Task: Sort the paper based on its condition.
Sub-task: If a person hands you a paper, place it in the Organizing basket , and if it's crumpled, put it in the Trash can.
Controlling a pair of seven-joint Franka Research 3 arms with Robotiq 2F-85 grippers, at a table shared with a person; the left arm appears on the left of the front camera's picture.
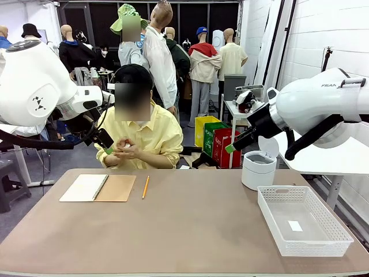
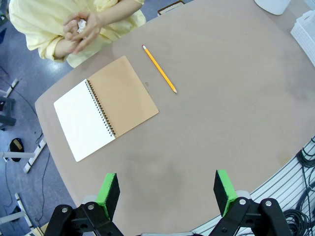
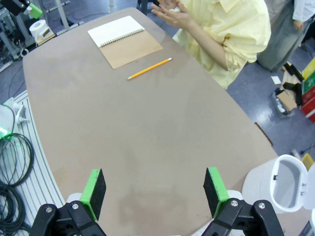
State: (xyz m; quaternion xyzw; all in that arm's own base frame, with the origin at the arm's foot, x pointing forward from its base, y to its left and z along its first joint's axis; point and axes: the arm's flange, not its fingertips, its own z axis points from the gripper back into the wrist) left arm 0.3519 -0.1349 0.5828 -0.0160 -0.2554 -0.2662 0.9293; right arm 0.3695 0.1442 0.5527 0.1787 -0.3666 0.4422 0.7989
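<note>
Smooth brown tabletop (image 2: 221, 98) holds spiral-bound notebook (image 2: 106, 108); hands (image 2: 91, 35) cup crumpled paper (image 2: 81, 24).

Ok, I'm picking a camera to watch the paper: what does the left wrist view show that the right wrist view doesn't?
Left wrist's extra: a fuller view of the crumpled white paper in the person's hands, plus a corner of the white basket. Right wrist's extra: the white bin's open top. Both: the open notebook, the pencil and the brown table.
</note>
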